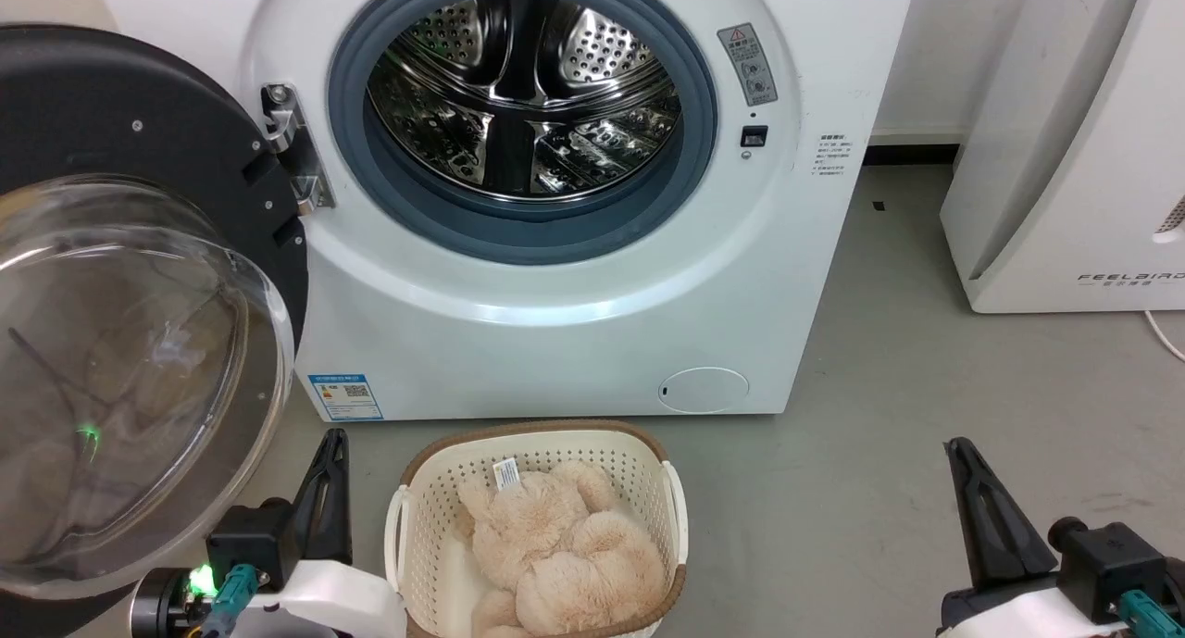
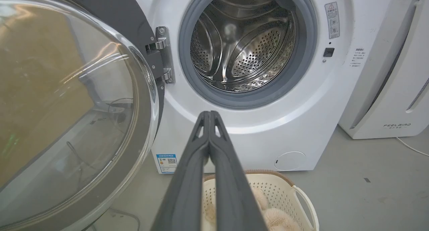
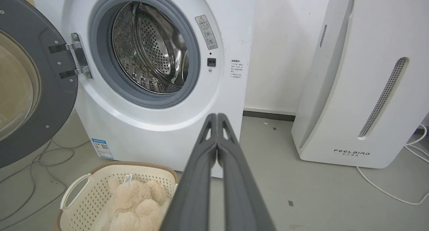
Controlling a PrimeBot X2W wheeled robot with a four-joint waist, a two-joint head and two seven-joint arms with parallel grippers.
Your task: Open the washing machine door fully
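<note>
The white washing machine (image 1: pixel 574 332) stands ahead with its steel drum (image 1: pixel 523 101) exposed inside the grey gasket. The washing machine door (image 1: pixel 120 342), a black disc with a clear bulging glass bowl, hangs swung out to the left on its metal hinge (image 1: pixel 294 147). The door (image 2: pixel 67 103) also fills the left of the left wrist view, and its edge (image 3: pixel 30 90) shows at the left of the right wrist view. My left gripper (image 1: pixel 333 439) is shut, low, just right of the door's glass and touching nothing. My right gripper (image 1: pixel 955 448) is shut at the lower right, over bare floor.
A cream laundry basket (image 1: pixel 417 490) holding a beige plush toy (image 1: pixel 565 550) sits on the floor in front of the machine, between my grippers. A white slanted FEELBIRD appliance (image 1: pixel 1074 156) stands to the right. A white cable (image 3: pixel 385 187) and dark cables (image 3: pixel 37 160) lie on the grey floor.
</note>
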